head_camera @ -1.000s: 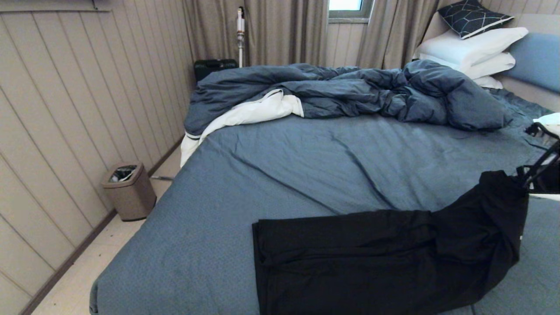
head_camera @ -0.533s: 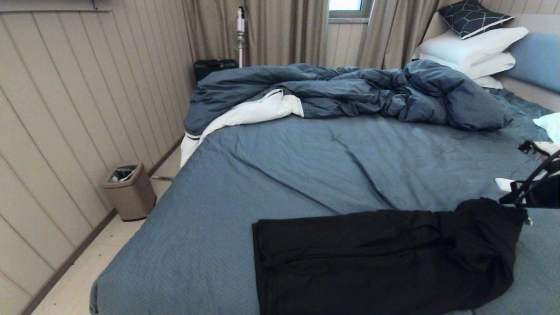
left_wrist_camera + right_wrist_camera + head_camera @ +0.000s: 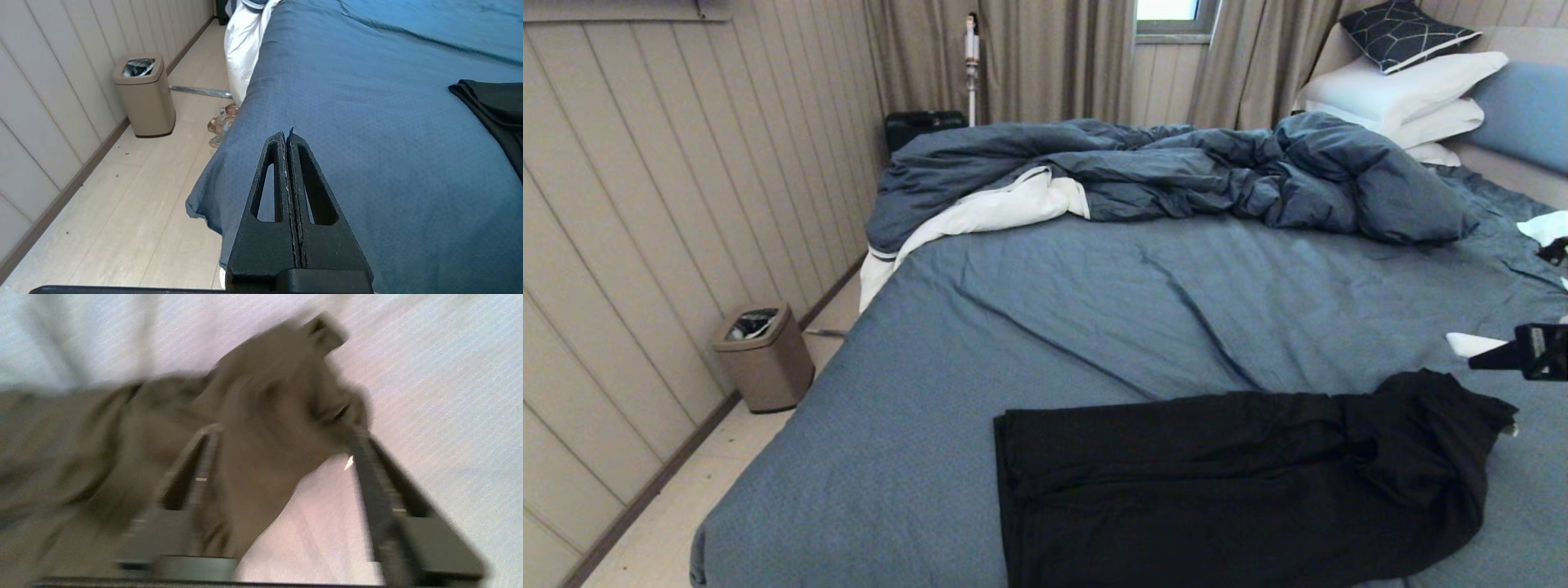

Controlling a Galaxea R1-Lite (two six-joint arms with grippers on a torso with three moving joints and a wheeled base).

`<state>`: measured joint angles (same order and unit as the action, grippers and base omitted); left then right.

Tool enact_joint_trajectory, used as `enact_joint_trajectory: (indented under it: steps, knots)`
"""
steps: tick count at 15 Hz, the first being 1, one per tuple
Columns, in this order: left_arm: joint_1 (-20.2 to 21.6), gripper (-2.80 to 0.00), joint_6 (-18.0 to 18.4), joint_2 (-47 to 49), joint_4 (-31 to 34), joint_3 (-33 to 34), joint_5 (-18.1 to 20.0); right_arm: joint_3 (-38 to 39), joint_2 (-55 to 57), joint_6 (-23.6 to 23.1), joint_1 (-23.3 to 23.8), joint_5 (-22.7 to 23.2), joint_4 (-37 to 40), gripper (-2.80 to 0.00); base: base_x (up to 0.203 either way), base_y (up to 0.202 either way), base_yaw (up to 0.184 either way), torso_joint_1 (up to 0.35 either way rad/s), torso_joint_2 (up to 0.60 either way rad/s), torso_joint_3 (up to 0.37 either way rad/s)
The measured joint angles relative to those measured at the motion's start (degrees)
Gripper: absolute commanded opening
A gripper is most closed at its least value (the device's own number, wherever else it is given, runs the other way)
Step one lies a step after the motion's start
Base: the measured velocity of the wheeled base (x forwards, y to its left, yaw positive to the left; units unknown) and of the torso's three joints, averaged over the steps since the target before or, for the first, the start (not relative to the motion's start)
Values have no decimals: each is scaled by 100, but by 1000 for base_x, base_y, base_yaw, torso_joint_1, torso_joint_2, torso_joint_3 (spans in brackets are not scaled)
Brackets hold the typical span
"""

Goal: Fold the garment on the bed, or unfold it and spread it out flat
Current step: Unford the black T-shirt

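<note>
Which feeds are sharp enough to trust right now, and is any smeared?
Head view: sharp, evenly lit, garment a flat black mass. Left wrist view: crisp on shut left gripper and bed. Right wrist view: motion-smeared, washed pale; open right gripper only roughly outlined.

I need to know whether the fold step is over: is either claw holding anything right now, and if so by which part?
Nothing is held. The right claw is open above the garment; the left claw is shut on nothing beside the bed.

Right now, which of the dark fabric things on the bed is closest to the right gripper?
The black garment, lying flat on the near part of the bed; its bunched end sits just below the right gripper. The rumpled blue duvet lies far back by the pillows.
</note>
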<state>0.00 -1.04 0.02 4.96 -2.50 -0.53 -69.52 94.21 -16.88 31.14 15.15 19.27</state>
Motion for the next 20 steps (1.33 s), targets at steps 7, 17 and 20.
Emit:
enact_joint_trajectory:
  steps: [7,17,20]
  knots:
    - [0,-280,-4,0,-30,2,-4,409,-1043,47,-1375,361,1587,-280,0,0,0,0,0,0]
    - [2,-280,62,105,223,-97,-35,596,-907,1058,-3037,348,1560,-280,0,0,0,0,0,0]
    - [2,-280,-316,867,288,-862,38,540,-893,1087,-3101,350,1562,-280,0,0,0,0,0,0]
